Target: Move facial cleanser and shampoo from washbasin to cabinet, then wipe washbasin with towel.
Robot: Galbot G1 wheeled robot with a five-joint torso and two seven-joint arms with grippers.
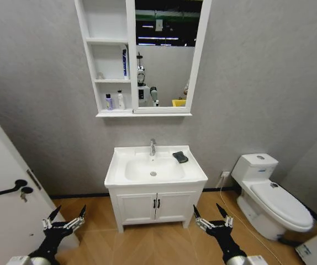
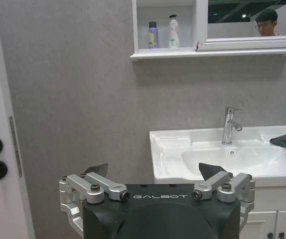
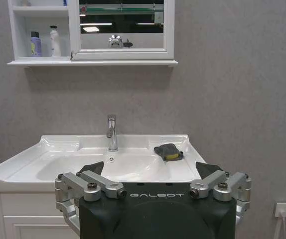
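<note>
Already two bottles [image 1: 115, 101] stand side by side on the cabinet's [image 1: 114, 114] bottom shelf; the washbasin [image 1: 155, 169] holds none. By that, wiping is the step in hand. The towel [image 1: 180, 157] lies on the rim right of the tap [image 1: 152, 147]. Next calls for closing in and reaching it. Left gripper [image 1: 64, 217] and right gripper [image 1: 211, 216] hang low before the vanity [image 1: 156, 207], jaws spread wide, empty.

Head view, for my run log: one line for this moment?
left hand: open, low, idle | right hand: open, low, idle | two bottles: cabinet bottom shelf | towel: on washbasin
</note>
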